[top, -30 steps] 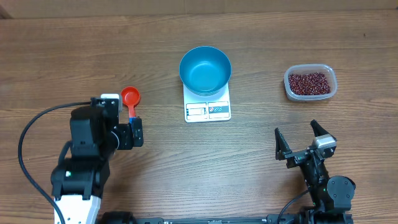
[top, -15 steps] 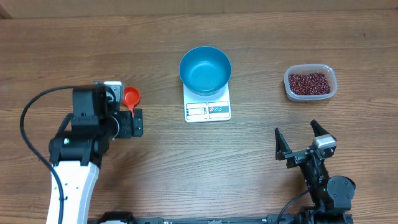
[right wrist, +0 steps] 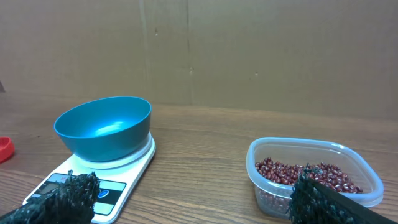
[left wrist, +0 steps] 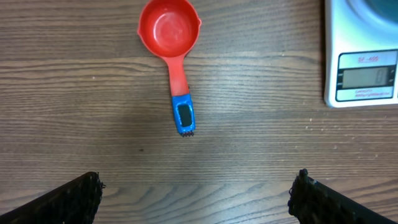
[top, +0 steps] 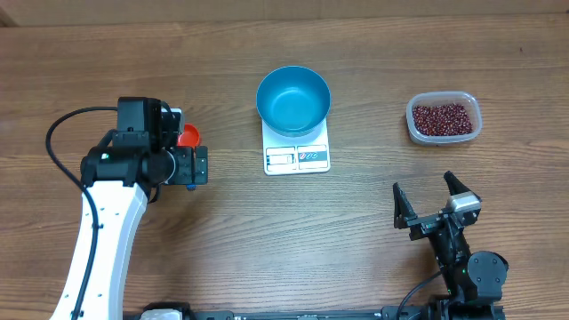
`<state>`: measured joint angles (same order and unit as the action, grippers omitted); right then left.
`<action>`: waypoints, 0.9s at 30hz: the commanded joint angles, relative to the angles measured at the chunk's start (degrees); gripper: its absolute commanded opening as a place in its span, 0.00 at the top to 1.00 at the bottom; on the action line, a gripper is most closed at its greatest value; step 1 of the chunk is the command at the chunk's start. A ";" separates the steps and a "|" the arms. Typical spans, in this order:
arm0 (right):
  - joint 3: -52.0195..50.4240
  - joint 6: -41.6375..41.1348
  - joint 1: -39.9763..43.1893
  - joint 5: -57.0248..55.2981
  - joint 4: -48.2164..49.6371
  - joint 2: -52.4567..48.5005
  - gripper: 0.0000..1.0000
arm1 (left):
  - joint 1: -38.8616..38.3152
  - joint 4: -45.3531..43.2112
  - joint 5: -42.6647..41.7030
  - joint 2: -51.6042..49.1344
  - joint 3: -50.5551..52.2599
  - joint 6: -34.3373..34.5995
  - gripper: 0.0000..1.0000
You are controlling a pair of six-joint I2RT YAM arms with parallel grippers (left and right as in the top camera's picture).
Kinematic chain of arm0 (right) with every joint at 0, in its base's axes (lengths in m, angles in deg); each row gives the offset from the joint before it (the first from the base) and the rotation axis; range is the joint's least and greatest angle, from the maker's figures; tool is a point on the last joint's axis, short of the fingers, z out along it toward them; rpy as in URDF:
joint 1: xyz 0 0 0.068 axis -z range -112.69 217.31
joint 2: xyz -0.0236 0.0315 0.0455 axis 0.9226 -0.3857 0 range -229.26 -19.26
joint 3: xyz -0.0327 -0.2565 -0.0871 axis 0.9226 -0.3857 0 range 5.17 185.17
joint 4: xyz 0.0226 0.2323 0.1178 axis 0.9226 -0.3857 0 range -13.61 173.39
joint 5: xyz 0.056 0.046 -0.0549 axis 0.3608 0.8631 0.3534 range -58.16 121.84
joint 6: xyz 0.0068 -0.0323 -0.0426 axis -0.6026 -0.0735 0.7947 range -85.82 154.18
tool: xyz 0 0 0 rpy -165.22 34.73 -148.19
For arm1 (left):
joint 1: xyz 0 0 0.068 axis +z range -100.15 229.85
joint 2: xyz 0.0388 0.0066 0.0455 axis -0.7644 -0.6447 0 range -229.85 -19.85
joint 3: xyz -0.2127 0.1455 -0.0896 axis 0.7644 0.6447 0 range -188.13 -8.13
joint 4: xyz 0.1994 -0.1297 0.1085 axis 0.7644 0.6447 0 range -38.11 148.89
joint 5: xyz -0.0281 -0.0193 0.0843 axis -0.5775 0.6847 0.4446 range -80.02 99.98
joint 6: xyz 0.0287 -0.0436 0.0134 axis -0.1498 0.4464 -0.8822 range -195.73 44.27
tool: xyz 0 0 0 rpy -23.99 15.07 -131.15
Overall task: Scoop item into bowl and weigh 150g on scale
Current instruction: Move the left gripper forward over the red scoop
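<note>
On the left, the left claw (left wrist: 196,186) hung over the table (top: 222,249) with its fingers spread wide apart and nothing between them. Just ahead of it lay the scoop (left wrist: 176,74), a red cup on a red handle with a blue end, flat on the wood with the blue end pointing back toward the claw. The step in hand looked like picking up this scoop. To do it well, the claw should probably come straight down over the handle, line its fingers up across the handle's narrow width, and close on the blue end or just above it. That would leave the cup free and level for digging.

In the middle stood the white scale (top: 297,158), with the blue bowl (top: 293,98) sitting on its far half. The bowl looked empty, so no weighing had begun.

Well to the right sat a clear plastic tub (right wrist: 311,146) holding the red-brown beans (top: 442,118). A firm grip would matter here, since the scoop has to cross from the tub to the bowl without tipping.

Nearest the right edge, the right claw (top: 422,187) hung well above the table with its fingers apart, holding nothing.
</note>
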<state>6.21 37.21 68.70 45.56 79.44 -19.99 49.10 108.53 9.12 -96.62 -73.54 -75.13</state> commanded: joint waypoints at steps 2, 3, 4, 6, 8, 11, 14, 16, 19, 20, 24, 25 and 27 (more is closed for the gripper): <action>-0.59 0.04 -0.31 -0.11 0.37 0.55 0.00 | -0.33 -0.20 -0.44 -2.58 -1.62 -1.95 0.00; -0.59 0.04 -0.31 -0.11 0.39 0.57 0.00 | -0.33 -0.22 -0.26 -3.02 -1.62 -1.92 0.00; -0.59 0.04 -0.31 -0.11 0.39 0.57 0.00 | -0.33 -0.35 0.00 -3.52 -1.62 -1.92 0.00; -0.59 0.04 -0.31 -0.11 0.39 0.55 0.00 | -0.33 -0.87 0.96 -4.46 -1.62 -1.90 0.00; -0.59 0.04 -0.31 -0.11 0.37 0.57 0.00 | -0.33 -1.77 1.33 -5.44 -1.64 -1.88 0.00; -0.59 0.04 -0.31 -0.11 0.39 0.57 0.00 | -0.28 -3.43 1.27 -6.91 -1.64 -1.66 0.00; -0.59 0.04 -0.31 -0.11 0.39 0.57 0.00 | -0.02 -4.17 1.27 -8.74 -2.40 -1.66 0.00; -0.59 0.04 -0.31 -0.11 0.39 0.57 0.00 | 0.59 -4.17 1.27 -10.23 -3.41 -1.68 0.01; -0.59 0.04 -0.31 -0.11 0.39 0.55 0.00 | 1.88 -4.13 0.98 -12.31 -5.09 -1.73 0.01; -0.59 0.04 -0.31 -0.11 0.39 0.57 0.00 | 2.29 -4.11 0.76 -13.00 -5.73 -1.73 0.00; -0.59 0.04 -0.31 -0.11 0.39 0.57 0.00 | 3.43 -3.21 0.20 -16.06 -8.92 -1.97 0.00; -0.59 0.04 -0.31 -0.11 0.39 0.55 0.00 | 3.48 -2.89 0.20 -16.76 -9.66 -2.01 0.00; -0.59 0.04 -0.31 -0.11 0.39 0.55 0.00 | 3.48 -2.49 0.31 -17.92 -10.99 -2.38 0.00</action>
<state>6.21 37.21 68.70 45.54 79.46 -19.99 52.49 105.62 9.75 -113.19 -81.93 -75.98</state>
